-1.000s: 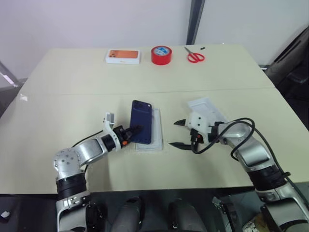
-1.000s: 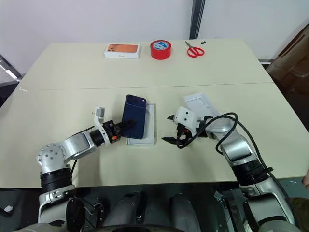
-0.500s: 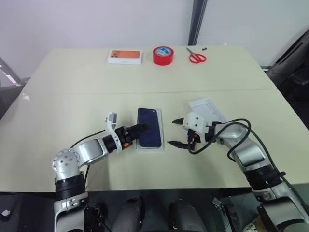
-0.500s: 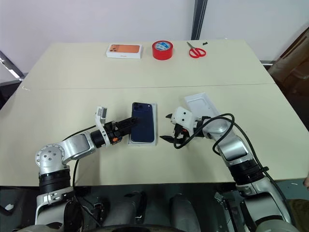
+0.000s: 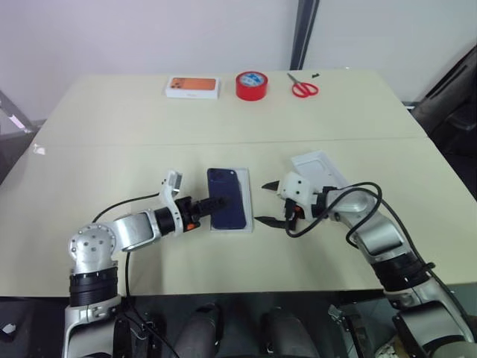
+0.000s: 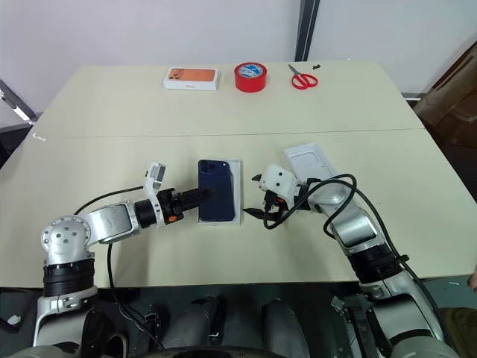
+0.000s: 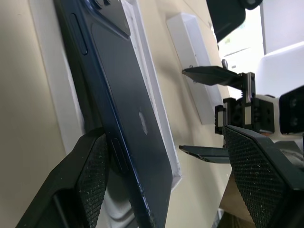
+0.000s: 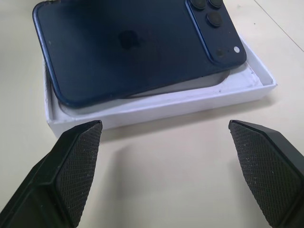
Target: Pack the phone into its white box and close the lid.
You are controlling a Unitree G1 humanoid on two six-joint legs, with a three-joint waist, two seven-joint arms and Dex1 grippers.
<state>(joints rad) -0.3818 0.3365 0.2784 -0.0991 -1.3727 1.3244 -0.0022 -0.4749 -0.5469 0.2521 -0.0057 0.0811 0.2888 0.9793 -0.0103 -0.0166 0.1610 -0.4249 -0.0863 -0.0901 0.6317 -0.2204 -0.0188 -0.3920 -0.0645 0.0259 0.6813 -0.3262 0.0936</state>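
Note:
The dark navy phone (image 5: 228, 195) lies back up in the white box (image 8: 166, 107) at the table's middle, slightly askew, one corner riding over the box wall. My left gripper (image 5: 221, 201) is at the phone's left long edge, open, with one finger (image 7: 90, 180) by that edge and the other (image 7: 266, 175) well off to the side. My right gripper (image 5: 261, 202) stands open just right of the box, nothing between its fingertips. The white lid (image 5: 320, 168) lies on the table behind the right gripper.
Along the table's far edge sit a white carton with an orange phone picture (image 5: 193, 87), a red tape roll (image 5: 251, 85) and red scissors (image 5: 302, 89). A black cable loops over my right forearm.
The phone, held tilted over the box a second ago, now lies down in it. My left gripper has opened and let it go. The right gripper stays open.

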